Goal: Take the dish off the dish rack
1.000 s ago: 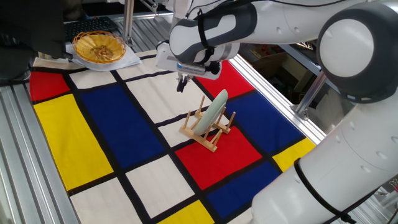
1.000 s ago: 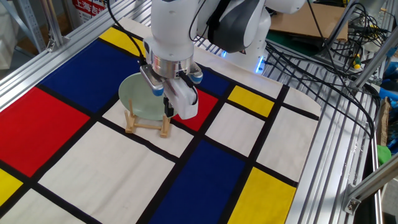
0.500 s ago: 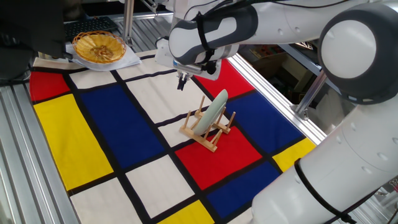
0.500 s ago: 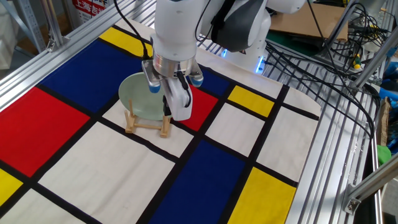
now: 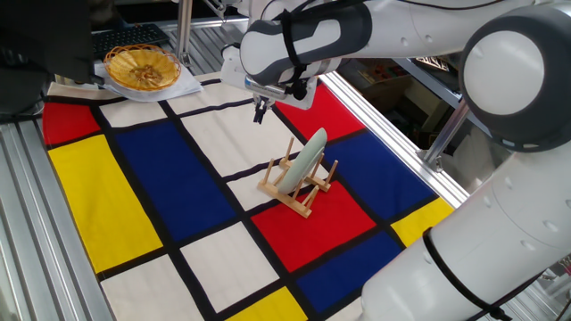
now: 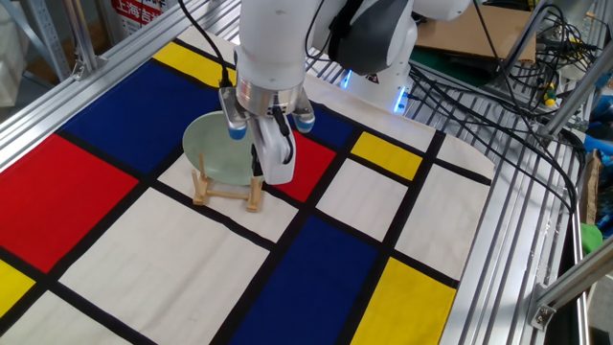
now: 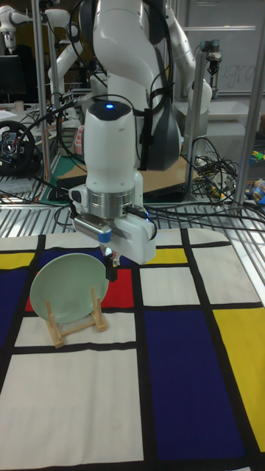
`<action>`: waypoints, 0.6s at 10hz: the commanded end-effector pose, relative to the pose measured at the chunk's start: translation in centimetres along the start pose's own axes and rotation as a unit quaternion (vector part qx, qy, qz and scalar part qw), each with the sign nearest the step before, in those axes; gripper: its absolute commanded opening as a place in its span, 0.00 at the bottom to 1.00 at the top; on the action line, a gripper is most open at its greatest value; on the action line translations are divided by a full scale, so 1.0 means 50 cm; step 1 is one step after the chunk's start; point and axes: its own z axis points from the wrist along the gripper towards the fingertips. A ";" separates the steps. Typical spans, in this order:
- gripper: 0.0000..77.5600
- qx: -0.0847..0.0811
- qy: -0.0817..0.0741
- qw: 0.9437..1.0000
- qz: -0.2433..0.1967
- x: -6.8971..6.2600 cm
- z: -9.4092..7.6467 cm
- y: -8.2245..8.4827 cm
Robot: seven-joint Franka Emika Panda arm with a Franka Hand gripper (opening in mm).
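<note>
The plate (image 5: 309,153) stands on edge in the wooden rack (image 5: 298,186), leaning between the upright pegs, on the red and white squares of the chequered cloth that covers the surface (image 5: 143,178). The hand (image 5: 260,113) hangs above the cloth, apart from the plate's upper rim and holding nothing. Its fingers are closed.

The main risk, as I judge it, is the rack itself. It is small and light, and the plate is wider than it. A sideways nudge on the rim could tip plate and rack together, or drag the rack across the cloth. If the fingers come down without enough gap, they would strike the thin rim instead of straddling it. The plate could then roll or fall flat. A lift that is not along the pegs could catch a peg and carry the rack up with the plate.

There is plenty of open room. The squares around the rack are bare on every side in both fixed views. The yellow basket (image 5: 142,67) sits well apart at the far left corner. The metal frame rails (image 6: 476,251) along the edges of the surface are also well away.
</note>
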 end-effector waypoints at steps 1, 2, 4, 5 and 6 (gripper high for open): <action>0.00 -0.001 -0.001 1.000 -0.005 -0.001 -0.003 0.001; 0.00 -0.001 -0.001 1.000 -0.004 -0.001 -0.003 0.001; 0.00 -0.001 -0.002 1.000 0.000 -0.001 -0.003 0.001; 0.00 0.002 -0.006 1.000 -0.013 -0.001 -0.003 0.001; 0.00 0.013 -0.015 1.000 -0.019 -0.001 -0.003 0.001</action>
